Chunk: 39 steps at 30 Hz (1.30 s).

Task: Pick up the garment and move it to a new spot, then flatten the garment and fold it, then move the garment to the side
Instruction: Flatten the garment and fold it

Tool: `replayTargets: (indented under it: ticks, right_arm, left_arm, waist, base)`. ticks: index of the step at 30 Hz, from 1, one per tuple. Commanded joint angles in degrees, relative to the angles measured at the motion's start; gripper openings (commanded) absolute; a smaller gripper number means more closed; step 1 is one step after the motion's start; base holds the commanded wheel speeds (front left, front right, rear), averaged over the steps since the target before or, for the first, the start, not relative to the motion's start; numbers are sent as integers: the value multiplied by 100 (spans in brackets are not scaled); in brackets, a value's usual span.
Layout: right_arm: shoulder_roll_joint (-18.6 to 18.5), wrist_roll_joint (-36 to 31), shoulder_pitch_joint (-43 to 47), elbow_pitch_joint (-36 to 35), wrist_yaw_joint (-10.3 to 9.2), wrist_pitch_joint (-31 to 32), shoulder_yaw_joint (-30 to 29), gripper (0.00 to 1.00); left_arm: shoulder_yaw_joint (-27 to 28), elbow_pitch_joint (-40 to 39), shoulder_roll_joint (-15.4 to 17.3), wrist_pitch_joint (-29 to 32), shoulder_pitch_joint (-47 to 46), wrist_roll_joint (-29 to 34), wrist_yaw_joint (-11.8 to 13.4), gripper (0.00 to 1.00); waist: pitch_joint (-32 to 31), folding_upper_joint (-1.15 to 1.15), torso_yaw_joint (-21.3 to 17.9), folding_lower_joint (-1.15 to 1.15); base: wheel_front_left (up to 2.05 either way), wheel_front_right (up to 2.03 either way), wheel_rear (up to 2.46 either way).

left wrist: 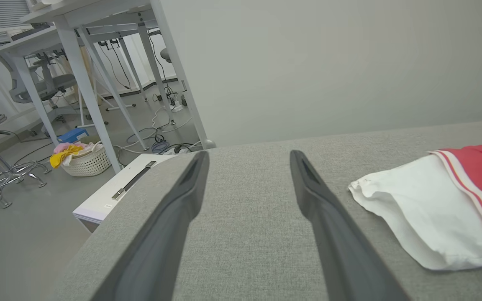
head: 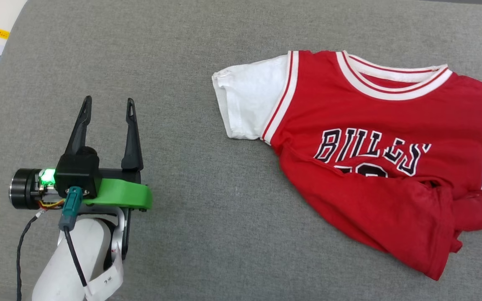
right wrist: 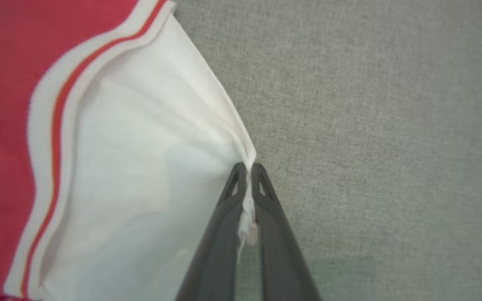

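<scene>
Garment (head: 375, 142) lies crumpled at 3 o'clock on grey surface (head: 203, 209). Right gripper (right wrist: 247, 167) jaws pinch only the white sleeve (right wrist: 140, 167) edge; such a thin bite may slip on lifting. Left gripper (head: 108, 100) jaws open, 9 o'clock.

We are seeing bright, even light casting faint shadows; the garment (right wrist: 132, 167) is blurring up close, and wrist-view edges are bending.
</scene>
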Motion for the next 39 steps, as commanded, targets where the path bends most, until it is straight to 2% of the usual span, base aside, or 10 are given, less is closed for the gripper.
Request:
replayTargets:
  ticks: [1, 4, 5, 6, 7, 15, 21, 26, 32, 39]
  right_arm:
    - [116, -40, 128, 164, -4, 26, -20, 0]
    - [303, -66, 177, 425, -4, -60, -106, 2]
    - [358, -111, 166, 488, -4, -162, -137, 19]
    - [394, -162, 144, 522, -4, -285, -168, 53]
    - [427, -248, 90, 561, -4, -514, -238, 100]
    - [711, -1199, -150, 610, -4, -2359, -840, 100]
    - [852, -1659, -95, 138, -4, -2608, -1263, 100]
    - [600, -1516, -77, -609, -4, -1596, -1294, 100]
    - [65, -587, -47, -1318, -4, 633, -1057, 100]
    - [-35, -341, -145, -1029, -4, 1792, -1112, 100]
  left_arm:
    - [23, 42, -42, -32, 33, 72, -44, 100]
    - [52, 115, -74, -32, -8, 114, -114, 100]
    - [68, 149, -79, -32, -22, 129, -139, 100]
    - [85, 177, -79, -32, -29, 138, -158, 100]
    - [110, 210, -73, -32, -31, 149, -182, 100]
    - [254, 410, 58, -33, -132, 217, -392, 100]
    - [353, 443, 184, -33, -193, 234, -457, 100]
    - [405, 349, 200, -33, -105, 228, -443, 100]
    - [425, 226, 184, -33, -18, 229, -443, 100]
    - [387, 103, 100, -33, -127, 269, -454, 100]
  waist:
    - [24, 0, 6, 0]
    - [27, 0, 6, 0]
    - [9, 0, -2, 0]
    - [-13, 0, -15, 0]
    - [-50, 0, -36, 0]
    - [-339, 0, -245, 0]
    - [-475, 0, -494, 0]
    - [-477, 0, -569, 0]
    - [-363, 0, -486, 0]
    - [-94, 0, -272, 0]
  base:
    - [0, 0, 0]
    - [0, 0, 0]
    - [0, 0, 0]
    - [0, 0, 0]
    - [0, 0, 0]
    - [0, 0, 0]
    - [0, 0, 0]
    - [0, 0, 0]
    - [0, 0, 0]
    - [0, 0, 0]
